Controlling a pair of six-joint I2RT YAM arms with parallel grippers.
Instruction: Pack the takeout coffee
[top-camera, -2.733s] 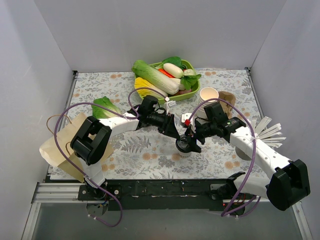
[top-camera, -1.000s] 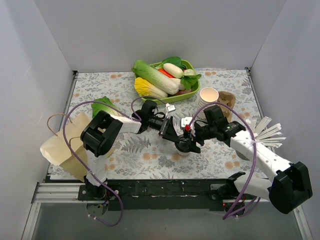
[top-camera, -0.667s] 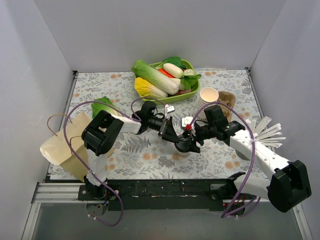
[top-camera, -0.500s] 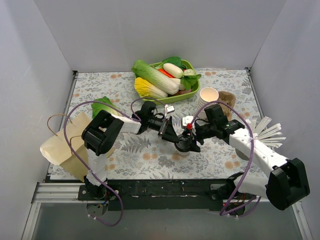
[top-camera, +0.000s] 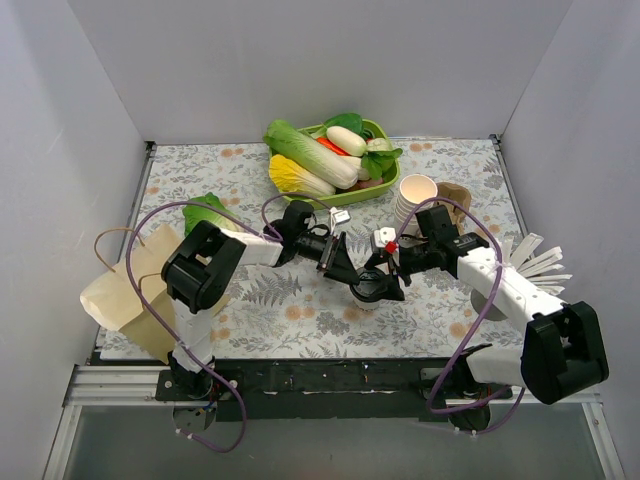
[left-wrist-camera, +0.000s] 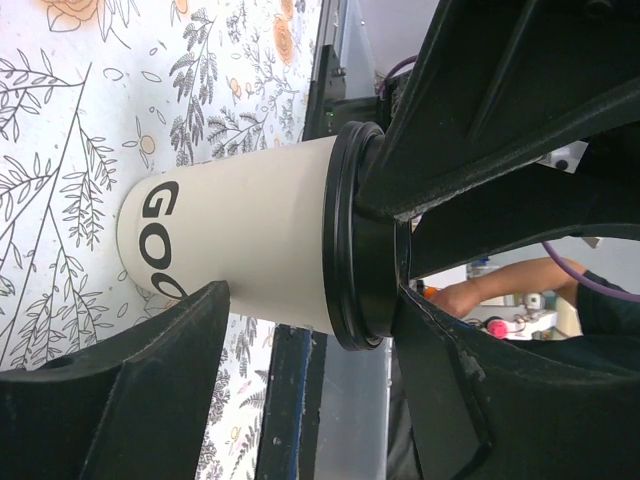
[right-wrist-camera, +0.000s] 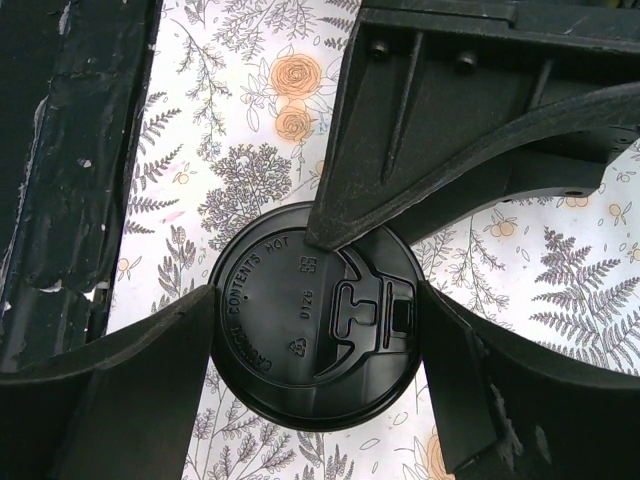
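The takeout coffee is a cream paper cup with a black lid, standing mid-table. My right gripper comes down from above, and its fingers press the lid's rim on both sides; it also shows in the top view. My left gripper reaches in from the left with its jaws wide apart. One of its fingertips rests on the lid's top, the other is low beside the cup wall. It also shows in the top view.
A brown paper bag lies at the left edge, with a lettuce behind it. A green basket of vegetables is at the back. A stack of lidless cups, a brown holder and wooden stirrers are on the right.
My left gripper has opened wider at the cup and now touches its lid. My right gripper has turned slightly, still on the lid. The cup has barely moved.
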